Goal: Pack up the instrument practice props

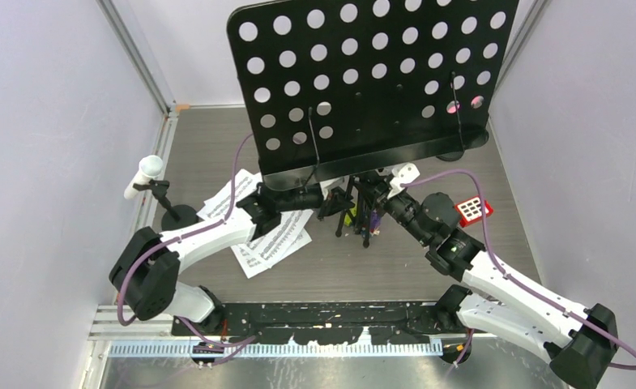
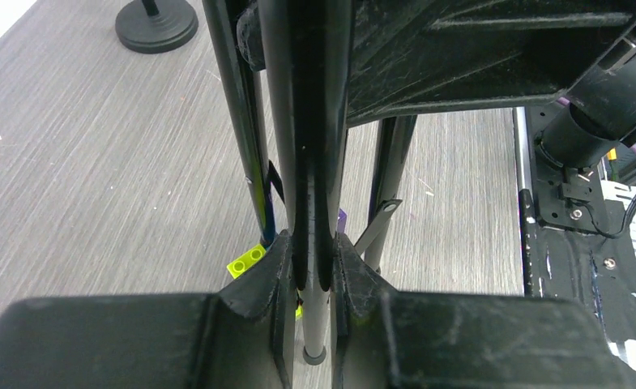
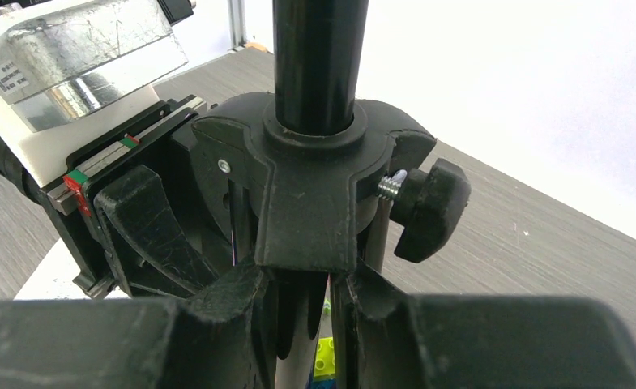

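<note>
The black perforated music desk (image 1: 371, 73) stands upright at the back on its tripod legs (image 1: 355, 212). My left gripper (image 1: 324, 197) (image 2: 314, 247) is shut on one thin tripod leg (image 2: 315, 324). From the other side, my right gripper (image 1: 382, 201) (image 3: 305, 275) is shut on a leg just under the tripod hub (image 3: 310, 178). White sheet-music pages (image 1: 270, 235) lie under the left arm. The white microphone (image 1: 144, 174) sits in its round-based mount (image 1: 177, 217) at the left. A pink microphone (image 1: 454, 106) shows through the desk's holes, above a black base (image 1: 452, 152).
A small red keypad (image 1: 473, 210) lies right of the tripod. Colourful toy blocks (image 1: 351, 217) (image 2: 245, 261) (image 3: 324, 356) sit among the legs. The clamp knob (image 3: 428, 207) sticks out from the hub. Grey walls close in both sides.
</note>
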